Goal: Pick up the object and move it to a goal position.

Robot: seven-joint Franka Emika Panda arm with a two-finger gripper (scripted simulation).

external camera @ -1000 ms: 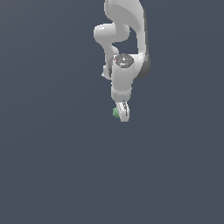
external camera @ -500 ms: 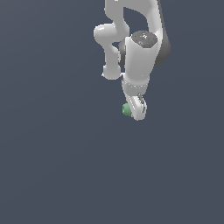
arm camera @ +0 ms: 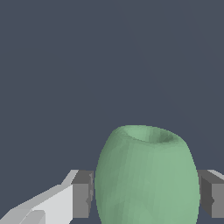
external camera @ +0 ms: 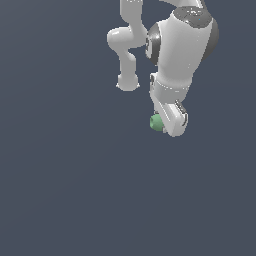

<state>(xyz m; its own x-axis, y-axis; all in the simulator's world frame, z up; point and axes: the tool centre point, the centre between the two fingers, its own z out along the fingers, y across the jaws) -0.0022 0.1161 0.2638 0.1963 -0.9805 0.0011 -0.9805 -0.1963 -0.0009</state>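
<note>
Since half a second ago the arm [external camera: 181, 47] has swung toward the exterior view's right and appears larger in that view, carrying the ball [external camera: 157, 122] with it. The hand [external camera: 169, 126] is clenched on the ball: in the wrist view the green ball [arm camera: 146, 175] fills the gap between the two dark grey pads [arm camera: 82, 194], each pressed against one side of it. Its upper face shows a shallow dimple, so it looks more like a rounded cup than a perfect sphere. In the exterior view the ball peeks out on the left side of the white fingers. No writing, brand or label can be read anywhere on the arm or ball. Behind everything lies a flat, even slate-grey ground with no visible edges, seams or walls.
</note>
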